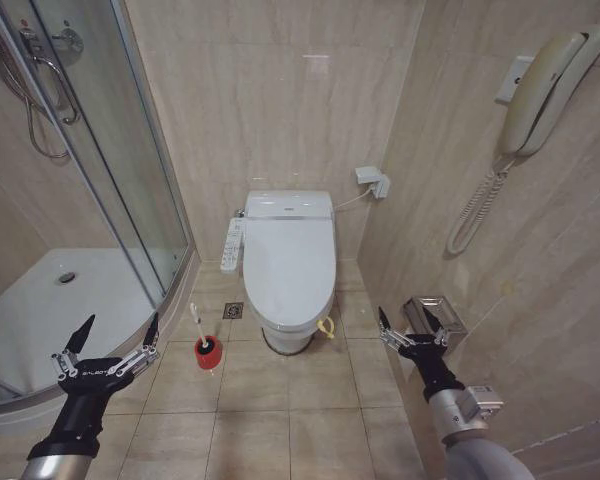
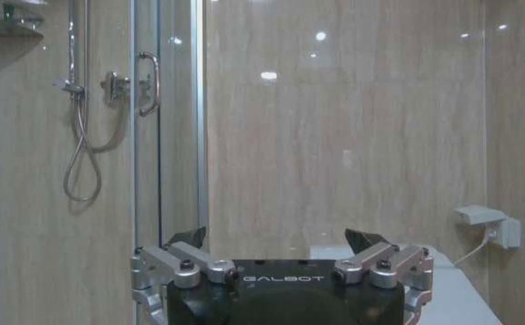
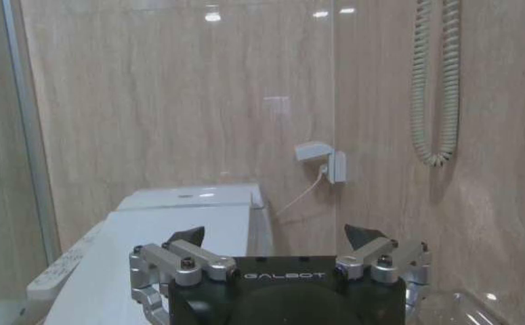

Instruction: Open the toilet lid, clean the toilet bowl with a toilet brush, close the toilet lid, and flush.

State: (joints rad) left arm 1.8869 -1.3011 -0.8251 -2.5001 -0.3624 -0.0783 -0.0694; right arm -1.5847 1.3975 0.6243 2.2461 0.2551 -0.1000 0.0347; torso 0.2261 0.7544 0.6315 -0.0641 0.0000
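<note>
Ahead, toilet lid (image 1: 290,262) down, toilet brush (image 1: 200,333) in red holder (image 1: 208,352) beside shower tray (image 1: 40,310), left gripper (image 1: 113,337) and right gripper (image 1: 411,321) fingers spread, empty.

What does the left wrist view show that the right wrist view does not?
Left wrist view alone: the shower hose, the glass door handle and the open left pincer. Right wrist view alone: the coiled phone cord and the open right pincer. Both share the wall socket and beige tiles.

Toilet brush (image 1: 202,338) stands left of toilet bowl (image 1: 288,335).
</note>
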